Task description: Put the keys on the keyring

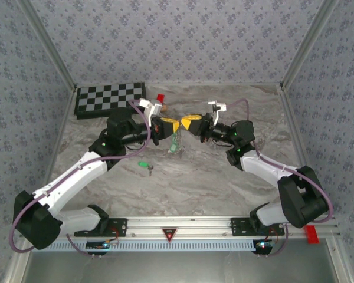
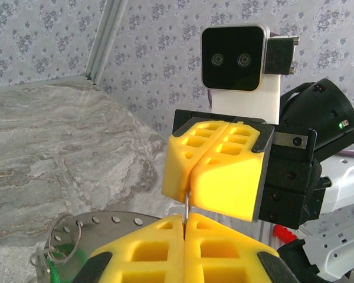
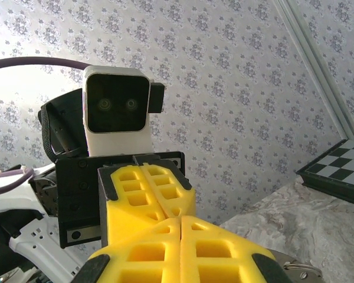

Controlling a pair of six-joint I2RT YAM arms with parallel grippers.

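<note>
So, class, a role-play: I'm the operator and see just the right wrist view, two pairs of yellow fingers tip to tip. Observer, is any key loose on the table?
Observer: Yes. From above, one green-headed key lies on the table, nearer the bases than the left fingers.
Operator: And the keyring?
Observer: The left wrist view shows the keyring, flat with small holes, beside the left fingers.
Operator: Anything pinched?
Observer: A thin metal strip runs between the shut left fingers and shut right fingers.

We see left claw and right claw tip to tip at frame centre, over bench. Keyring just below them. One key on bench, lower left of keyring. Checkerboard upper left, at bench's far edge.
</note>
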